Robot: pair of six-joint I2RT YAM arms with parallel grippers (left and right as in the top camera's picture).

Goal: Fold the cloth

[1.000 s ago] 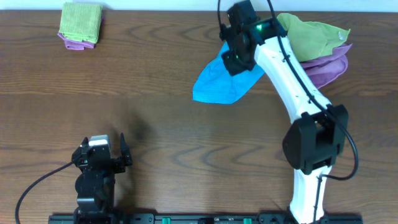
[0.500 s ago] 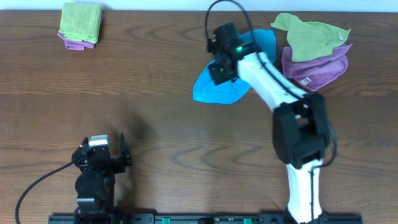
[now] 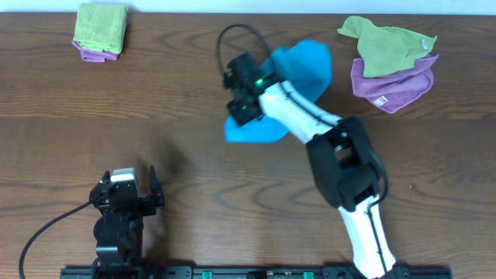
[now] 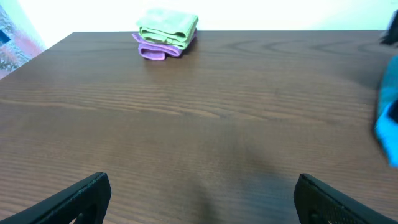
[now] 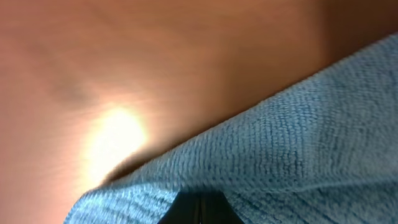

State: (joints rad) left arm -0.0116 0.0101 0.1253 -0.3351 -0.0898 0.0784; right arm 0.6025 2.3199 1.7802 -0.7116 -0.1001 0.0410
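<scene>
The sky-blue cloth (image 3: 306,66) lies crumpled at the table's upper middle, stretched from upper right to lower left. My right gripper (image 3: 246,105) is shut on the cloth near its lower left part. In the right wrist view the cloth (image 5: 280,155) fills the lower right of the frame around the closed fingertips (image 5: 200,208). A blue edge of the cloth (image 4: 388,112) shows at the right of the left wrist view. My left gripper (image 3: 128,194) is open and empty at the front left, and its fingers (image 4: 202,196) are spread wide over bare wood.
A folded green cloth on a purple one (image 3: 101,31) sits at the back left and also shows in the left wrist view (image 4: 166,31). A loose olive-green cloth (image 3: 384,46) lies on a purple cloth (image 3: 395,85) at the back right.
My right gripper has moved left and toward the front, dragging the blue cloth away from the green and purple pile. The left arm has not moved.
</scene>
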